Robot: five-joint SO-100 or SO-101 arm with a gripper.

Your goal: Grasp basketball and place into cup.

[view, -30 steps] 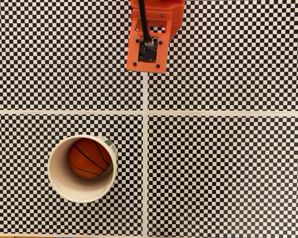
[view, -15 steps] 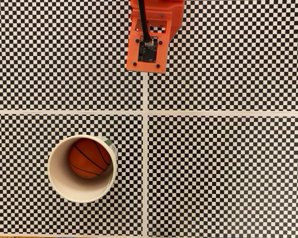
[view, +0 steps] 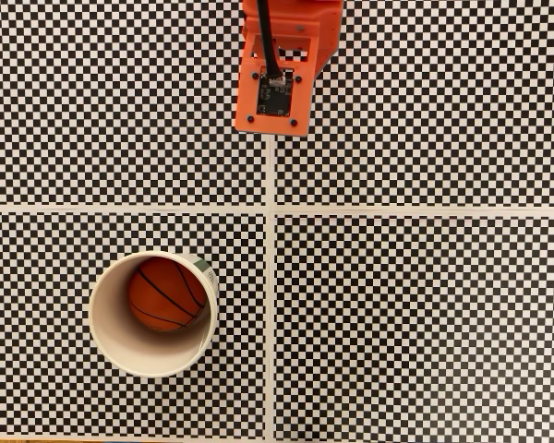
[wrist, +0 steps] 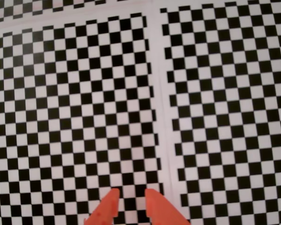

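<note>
In the fixed view the basketball (view: 166,293), orange-red with black seams, lies inside the cream-white cup (view: 120,346) at the lower left. The cup stands upright on the checkered surface. My orange arm (view: 277,83) hangs at the top centre, far from the cup, and its fingers are hidden under its body. The wrist view shows my gripper (wrist: 131,194) at the bottom edge. Its two orange fingertips (wrist: 111,199) stand a narrow gap apart with only checkerboard between them, so it is open and holds nothing.
A black-and-white checkered mat covers the table, split by a pale vertical strip (view: 270,277) and a pale horizontal strip (view: 425,211). The arm's black cable (view: 268,46) runs down its back.
</note>
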